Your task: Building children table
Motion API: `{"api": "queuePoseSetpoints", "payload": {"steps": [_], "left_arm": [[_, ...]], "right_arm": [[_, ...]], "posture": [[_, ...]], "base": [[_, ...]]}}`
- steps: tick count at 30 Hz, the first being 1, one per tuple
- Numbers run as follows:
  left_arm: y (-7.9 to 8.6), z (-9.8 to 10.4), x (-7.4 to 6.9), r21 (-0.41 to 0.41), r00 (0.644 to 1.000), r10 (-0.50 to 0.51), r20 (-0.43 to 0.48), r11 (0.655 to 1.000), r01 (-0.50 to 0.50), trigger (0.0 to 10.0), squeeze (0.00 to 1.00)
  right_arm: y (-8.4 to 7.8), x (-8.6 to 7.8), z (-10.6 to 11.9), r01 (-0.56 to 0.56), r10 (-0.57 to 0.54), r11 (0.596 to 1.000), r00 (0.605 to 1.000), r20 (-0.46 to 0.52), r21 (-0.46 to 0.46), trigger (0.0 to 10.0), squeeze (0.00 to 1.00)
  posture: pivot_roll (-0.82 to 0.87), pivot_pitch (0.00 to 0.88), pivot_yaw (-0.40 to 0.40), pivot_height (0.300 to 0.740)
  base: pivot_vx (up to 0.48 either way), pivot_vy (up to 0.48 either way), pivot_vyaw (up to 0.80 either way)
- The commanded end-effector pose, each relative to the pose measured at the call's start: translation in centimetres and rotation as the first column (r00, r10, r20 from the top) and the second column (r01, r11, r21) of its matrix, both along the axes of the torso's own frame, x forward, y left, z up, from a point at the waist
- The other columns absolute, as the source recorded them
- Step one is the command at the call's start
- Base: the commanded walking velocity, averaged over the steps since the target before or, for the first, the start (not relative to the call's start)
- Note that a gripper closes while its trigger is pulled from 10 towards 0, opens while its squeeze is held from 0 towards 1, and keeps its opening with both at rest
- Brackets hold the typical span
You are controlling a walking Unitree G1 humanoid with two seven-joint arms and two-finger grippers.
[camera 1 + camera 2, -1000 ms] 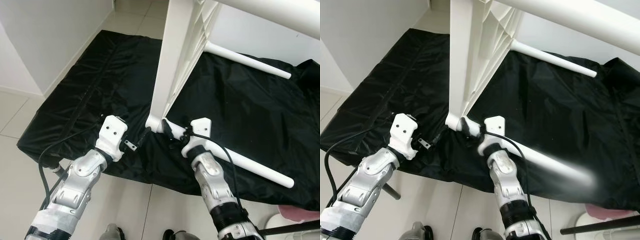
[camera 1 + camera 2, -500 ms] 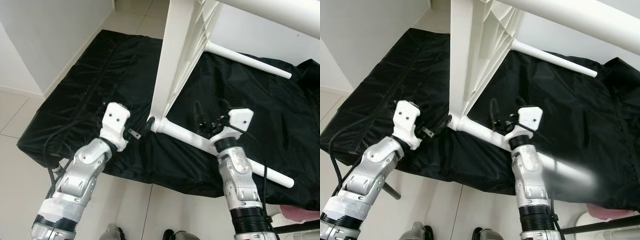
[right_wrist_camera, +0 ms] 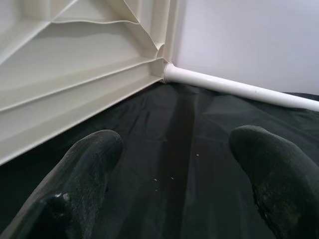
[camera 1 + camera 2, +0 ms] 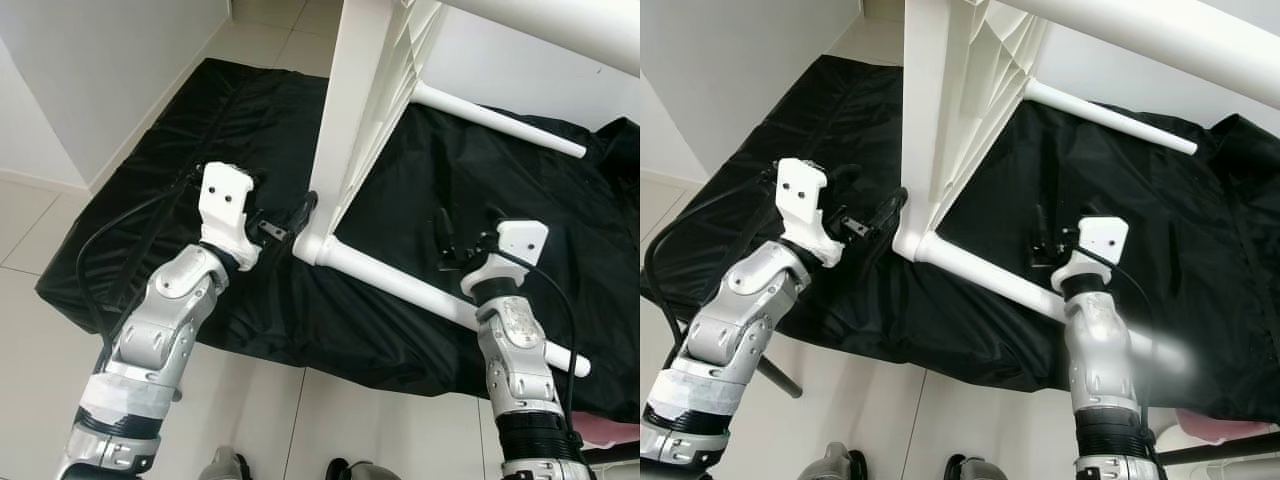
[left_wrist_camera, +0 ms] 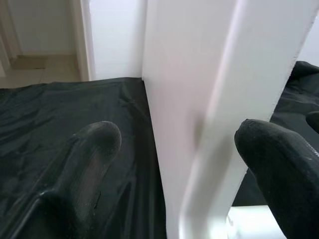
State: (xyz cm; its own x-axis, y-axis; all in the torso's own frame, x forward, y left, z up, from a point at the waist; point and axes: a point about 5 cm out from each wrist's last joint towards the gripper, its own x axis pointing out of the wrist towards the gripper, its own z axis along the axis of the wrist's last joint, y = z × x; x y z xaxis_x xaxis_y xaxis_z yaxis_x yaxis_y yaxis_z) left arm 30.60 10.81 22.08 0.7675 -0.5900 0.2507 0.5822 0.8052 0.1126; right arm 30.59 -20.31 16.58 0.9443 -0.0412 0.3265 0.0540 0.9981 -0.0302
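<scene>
Left wrist view: your left tool (image 4: 292, 217), fingers apart, straddles the upright white tabletop edge (image 5: 199, 99); right tool (image 4: 462, 238), also spread, hovers farther off.

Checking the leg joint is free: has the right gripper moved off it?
Yes. The right gripper left the joint, now rightward along the white leg, open.
</scene>
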Motion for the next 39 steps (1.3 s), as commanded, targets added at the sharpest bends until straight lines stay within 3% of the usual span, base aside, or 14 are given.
{"api": "queuePoseSetpoints", "payload": {"steps": [1, 5, 23, 32, 39], "left_arm": [[-0.6, 0.2, -0.3, 0.018, 0.999, -0.043, 0.004, 0.999, 0.043, 10.0, 0.00], [-0.9, 0.5, -0.7, 0.011, 0.995, -0.095, -0.011, 0.995, 0.096, 10.0, 0.00], [-1.9, 1.5, -0.5, -0.012, 0.992, -0.124, -0.003, 0.992, 0.124, 10.0, 0.00], [-3.1, 0.7, -1.4, 0.025, 0.971, -0.237, -0.031, 0.971, 0.238, 10.0, 0.00], [-3.6, 0.6, -1.5, 0.046, 0.971, -0.239, -0.029, 0.970, 0.240, 10.0, 0.00]], "right_arm": [[-0.6, -0.1, -0.4, 0.031, -0.031, 0.999, 0.999, -0.024, -0.012, 10.0, 0.00], [-0.9, -0.1, -0.6, 0.047, -0.047, 0.999, 0.998, -0.038, -0.018, 10.0, 0.00], [-1.3, 0.0, -1.3, 0.085, -0.088, 0.996, 0.994, -0.062, -0.038, 10.0, 0.00], [-1.9, -0.2, -2.0, 0.102, -0.107, 0.993, 0.990, -0.086, -0.060, 10.0, 0.00], [-2.0, -0.2, -2.3, 0.106, -0.113, 0.992, 0.989, -0.100, -0.071, 10.0, 0.00]], "posture": [[0.08, 0.124, -0.072, 0.740], [0.08, 0.124, -0.070, 0.740], [0.07, 0.115, -0.065, 0.740], [0.06, 0.111, -0.067, 0.740], [0.06, 0.105, -0.070, 0.740]], "base": [[0.000, 0.000, 0.00], [0.000, 0.000, 0.00], [0.000, 0.000, 0.00], [0.000, 0.000, 0.00], [0.000, 0.000, 0.00]]}}
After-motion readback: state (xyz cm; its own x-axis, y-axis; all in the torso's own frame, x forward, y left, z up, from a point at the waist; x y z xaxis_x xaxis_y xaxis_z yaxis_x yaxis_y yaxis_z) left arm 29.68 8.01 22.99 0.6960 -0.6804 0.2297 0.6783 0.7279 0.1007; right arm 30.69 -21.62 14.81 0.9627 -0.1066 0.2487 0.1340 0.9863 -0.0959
